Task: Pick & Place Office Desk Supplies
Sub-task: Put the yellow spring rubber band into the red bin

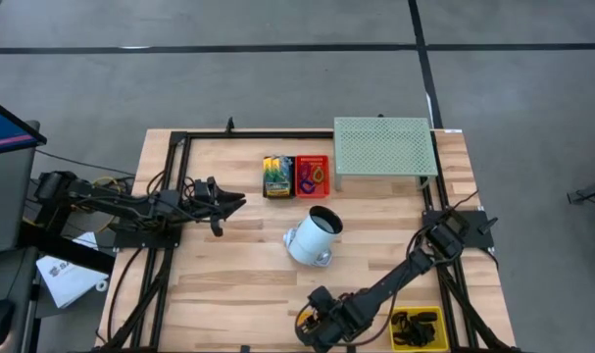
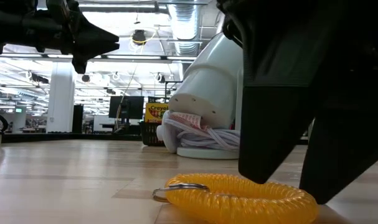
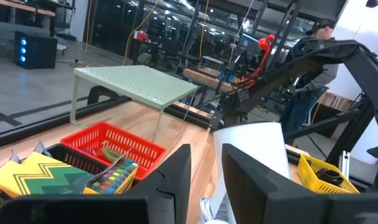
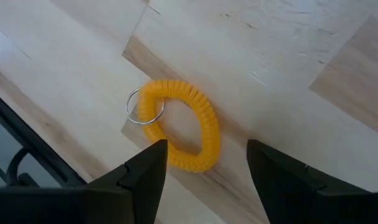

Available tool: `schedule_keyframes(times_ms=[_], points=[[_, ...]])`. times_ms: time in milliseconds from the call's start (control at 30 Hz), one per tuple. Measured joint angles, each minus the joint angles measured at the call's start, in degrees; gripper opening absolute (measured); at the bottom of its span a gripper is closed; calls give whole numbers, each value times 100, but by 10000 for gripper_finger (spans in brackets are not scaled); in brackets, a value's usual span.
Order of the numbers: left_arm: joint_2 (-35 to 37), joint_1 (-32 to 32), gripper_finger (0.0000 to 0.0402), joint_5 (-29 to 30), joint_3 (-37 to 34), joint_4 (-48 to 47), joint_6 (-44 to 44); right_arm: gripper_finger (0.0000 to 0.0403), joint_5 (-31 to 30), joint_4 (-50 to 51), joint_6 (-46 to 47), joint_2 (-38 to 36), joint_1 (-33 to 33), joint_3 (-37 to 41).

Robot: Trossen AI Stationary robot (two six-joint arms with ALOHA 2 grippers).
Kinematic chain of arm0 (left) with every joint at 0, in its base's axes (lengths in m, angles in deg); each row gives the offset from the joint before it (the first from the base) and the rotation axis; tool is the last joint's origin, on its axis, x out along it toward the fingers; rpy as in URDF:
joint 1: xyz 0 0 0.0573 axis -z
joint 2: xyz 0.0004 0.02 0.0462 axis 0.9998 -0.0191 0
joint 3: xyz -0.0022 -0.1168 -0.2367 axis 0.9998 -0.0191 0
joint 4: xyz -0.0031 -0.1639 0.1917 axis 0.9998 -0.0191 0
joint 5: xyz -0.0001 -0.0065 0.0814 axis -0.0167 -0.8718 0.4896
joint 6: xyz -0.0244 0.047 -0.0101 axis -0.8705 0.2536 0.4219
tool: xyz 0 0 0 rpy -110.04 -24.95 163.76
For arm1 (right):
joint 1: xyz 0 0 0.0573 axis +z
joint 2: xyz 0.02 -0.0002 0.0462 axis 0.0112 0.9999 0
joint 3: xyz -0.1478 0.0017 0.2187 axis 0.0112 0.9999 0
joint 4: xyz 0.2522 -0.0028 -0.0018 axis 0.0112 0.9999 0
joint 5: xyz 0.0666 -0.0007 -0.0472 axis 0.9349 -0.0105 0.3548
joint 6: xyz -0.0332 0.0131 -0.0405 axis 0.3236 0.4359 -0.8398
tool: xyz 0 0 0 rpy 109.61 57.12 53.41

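Cup (image 1: pixel 314 236) between baskets (image 1: pixel 295 176) and yellow coil (image 4: pixel 184 126)

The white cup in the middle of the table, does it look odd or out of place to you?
Yes. The white cup stands tilted on its round base on the table, with what looks like white cord bunched at one end. Nothing else stands out; the yellow coil ring lies flat below the open right gripper.

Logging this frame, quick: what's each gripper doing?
Left gripper: mostly closed, empty, raised above the table.
Right gripper: open over the yellow coil keyring, not gripping.
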Motion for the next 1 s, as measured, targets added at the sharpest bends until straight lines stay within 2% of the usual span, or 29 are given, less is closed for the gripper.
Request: schedule_keyframes(times_ms=[133, 233, 667, 1000], points=[[2, 0, 85, 1, 0, 13, 0, 213, 27, 49, 49, 10, -19, 0], [2, 0, 85, 2, 0, 20, 0, 192, 74, 77, 44, 17, -54, 4], [2, -7, 85, 39, 0, 33, 0, 13, -26, 35, -265, 38, -125, 28], [2, -7, 85, 33, 0, 33, -35, 2, -250, 362, -80, 68, -23, -121]])
